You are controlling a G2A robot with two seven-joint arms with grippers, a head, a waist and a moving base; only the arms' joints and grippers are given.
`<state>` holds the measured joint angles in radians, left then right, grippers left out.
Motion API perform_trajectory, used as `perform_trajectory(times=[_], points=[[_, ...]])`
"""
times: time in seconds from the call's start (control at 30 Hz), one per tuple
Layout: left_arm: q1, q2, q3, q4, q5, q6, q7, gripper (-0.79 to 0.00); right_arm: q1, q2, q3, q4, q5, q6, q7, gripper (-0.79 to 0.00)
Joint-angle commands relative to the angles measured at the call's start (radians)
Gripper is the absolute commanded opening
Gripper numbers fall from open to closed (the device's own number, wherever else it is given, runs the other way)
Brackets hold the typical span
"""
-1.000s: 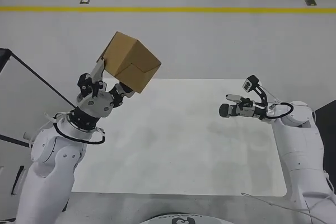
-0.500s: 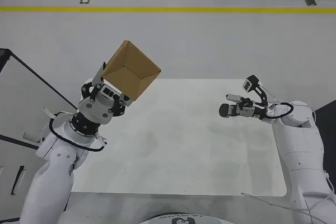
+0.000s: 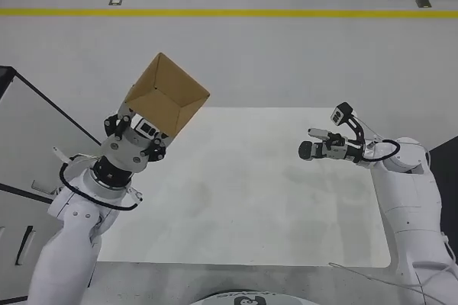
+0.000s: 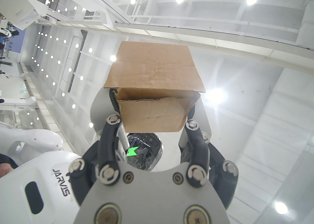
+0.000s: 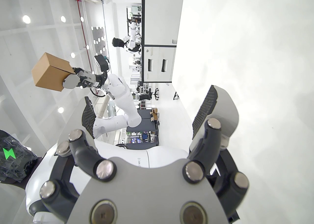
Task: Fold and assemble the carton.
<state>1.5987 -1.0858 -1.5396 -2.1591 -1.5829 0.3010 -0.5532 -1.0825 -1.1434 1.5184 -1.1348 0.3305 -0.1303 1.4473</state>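
The carton [image 3: 165, 93] looks squared into a box with one end apparently open, pinched at its lower edge by the left tool [image 4: 154, 108] above the surface's [image 3: 290, 198] far-left corner, while the right tool [image 5: 150, 97] hangs spread and empty, so closing likely remains.

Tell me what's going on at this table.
The left gripper has its fingers shut on a brown carton and holds it in the air near the far left corner of the white table. The carton's open side faces the top camera. The right gripper hangs above the table's right side, fingers open and holding nothing.
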Motion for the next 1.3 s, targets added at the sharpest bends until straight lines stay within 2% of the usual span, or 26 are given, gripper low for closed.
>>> perform_trajectory(times=[0.0, 0.17, 0.4, 0.6, 1.07, 1.27], points=[[0.005, -0.003, -0.001, -0.003, -0.042, 0.001, 0.011, -0.785, 0.0, 0.0, 0.0, 0.0, 0.0, 0.0, 0.0, 0.0], [0.014, -0.011, -0.002, -0.008, -0.166, -0.007, 0.063, -0.785, 0.0, 0.0, 0.0, 0.0, 0.0, 0.0, 0.0, 0.0], [0.006, -0.014, -0.02, -0.007, -0.145, 0.011, 0.068, -0.785, 0.0, 0.0, 0.0, 0.0, 0.0, 0.0, 0.0, 0.0], [0.001, -0.009, -0.038, -0.016, 0.049, 0.013, 0.053, -0.785, 0.0, 0.0, 0.0, 0.0, 0.0, 0.0, 0.0, 0.0], [-0.007, 0.009, -0.052, -0.063, 0.752, -0.135, -0.057, -0.785, 0.0, 0.0, 0.0, 0.0, 0.0, 0.0, 0.0, 0.0], [-0.007, 0.009, -0.052, -0.063, 0.752, -0.135, -0.057, -0.785, 0.0, 0.0, 0.0, 0.0, 0.0, 0.0, 0.0, 0.0]])
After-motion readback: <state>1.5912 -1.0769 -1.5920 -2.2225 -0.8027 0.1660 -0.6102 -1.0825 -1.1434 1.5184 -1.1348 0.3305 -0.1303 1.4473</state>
